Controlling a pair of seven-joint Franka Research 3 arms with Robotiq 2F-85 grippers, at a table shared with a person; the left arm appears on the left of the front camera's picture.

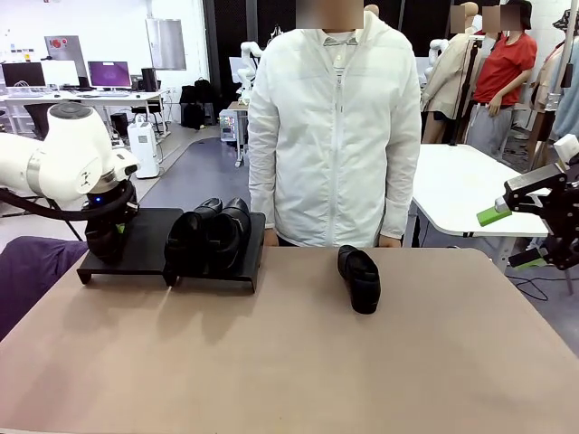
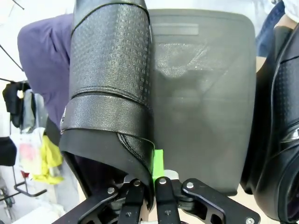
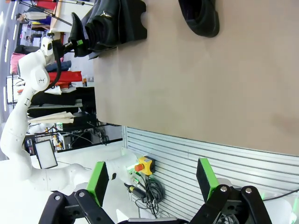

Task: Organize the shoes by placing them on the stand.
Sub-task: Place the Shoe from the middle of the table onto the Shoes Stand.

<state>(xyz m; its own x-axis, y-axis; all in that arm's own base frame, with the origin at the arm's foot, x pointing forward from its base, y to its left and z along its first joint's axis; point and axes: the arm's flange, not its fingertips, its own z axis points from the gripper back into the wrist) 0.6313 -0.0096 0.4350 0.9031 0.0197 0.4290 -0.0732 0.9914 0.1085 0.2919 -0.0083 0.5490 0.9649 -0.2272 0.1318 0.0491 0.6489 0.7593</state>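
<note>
From where I stand, the left fingers are pinched tight on the back rim of one black shoe. A green pad presses against the outside of the collar. That shoe lies lengthways over the left section of the stand, along its outer edge, and I cannot tell whether the sole rests on the platform. The white left arm bends down over that end and hides much of the shoe from the front. Two more shoes sit side by side on the right section, touching each other. The fourth shoe lies alone on the tan bench, well apart from the stand. It is just in front of a person in a white jacket who stands at the far side. The right fingers hang beyond the bench's right edge, spread wide with nothing between them, well away from every shoe.
</note>
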